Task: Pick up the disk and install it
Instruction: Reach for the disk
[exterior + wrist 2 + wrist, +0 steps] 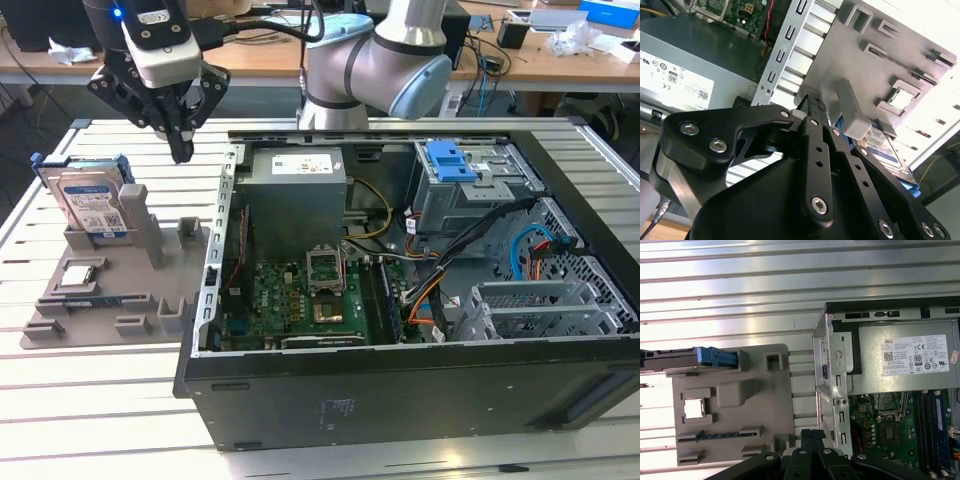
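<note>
The disk (95, 203) stands on edge in a slot at the back of the grey holder plate (110, 295), on the exterior view's left; it is silver with a white-and-blue label and a blue frame. In the first wrist view the disk (670, 359) is seen edge-on, and in the second wrist view the disk (885, 146) peeks out behind a grey post. My gripper (181, 150) hangs above the plate's edge nearest the computer, apart from the disk and higher than it. Its fingers (810, 107) are shut together with nothing between them; the fingertips (812, 436) also show in the first wrist view.
An open computer case (400, 390) lies to the exterior view's right of the plate, with a power supply (297, 195), a motherboard (300, 300) and a metal drive cage with a blue latch (450, 160). A small square chip (80, 277) sits on the plate. Everything rests on a slatted metal table (90, 400).
</note>
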Robot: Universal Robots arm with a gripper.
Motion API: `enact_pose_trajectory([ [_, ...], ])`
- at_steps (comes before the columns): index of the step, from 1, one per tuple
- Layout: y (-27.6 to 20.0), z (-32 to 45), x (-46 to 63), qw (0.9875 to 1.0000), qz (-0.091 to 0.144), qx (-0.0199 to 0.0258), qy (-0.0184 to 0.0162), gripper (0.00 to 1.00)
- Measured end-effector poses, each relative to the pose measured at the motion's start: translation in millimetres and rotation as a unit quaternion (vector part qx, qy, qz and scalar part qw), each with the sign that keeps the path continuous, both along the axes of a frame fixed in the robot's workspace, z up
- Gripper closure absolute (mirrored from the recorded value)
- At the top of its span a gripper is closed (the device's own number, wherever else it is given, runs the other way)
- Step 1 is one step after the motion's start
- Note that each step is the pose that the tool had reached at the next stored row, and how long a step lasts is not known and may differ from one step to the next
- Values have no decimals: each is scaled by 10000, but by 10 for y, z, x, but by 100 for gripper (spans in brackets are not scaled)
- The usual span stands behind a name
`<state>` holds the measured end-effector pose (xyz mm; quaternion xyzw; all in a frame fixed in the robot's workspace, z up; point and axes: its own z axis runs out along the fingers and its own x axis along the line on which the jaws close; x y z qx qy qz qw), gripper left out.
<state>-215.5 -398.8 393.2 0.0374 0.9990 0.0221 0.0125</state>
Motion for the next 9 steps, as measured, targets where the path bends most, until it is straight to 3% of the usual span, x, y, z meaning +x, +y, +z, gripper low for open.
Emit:
enact_pose_trajectory([
  [9, 0, 0, -143, 10000, 0, 0, 0, 89],
])
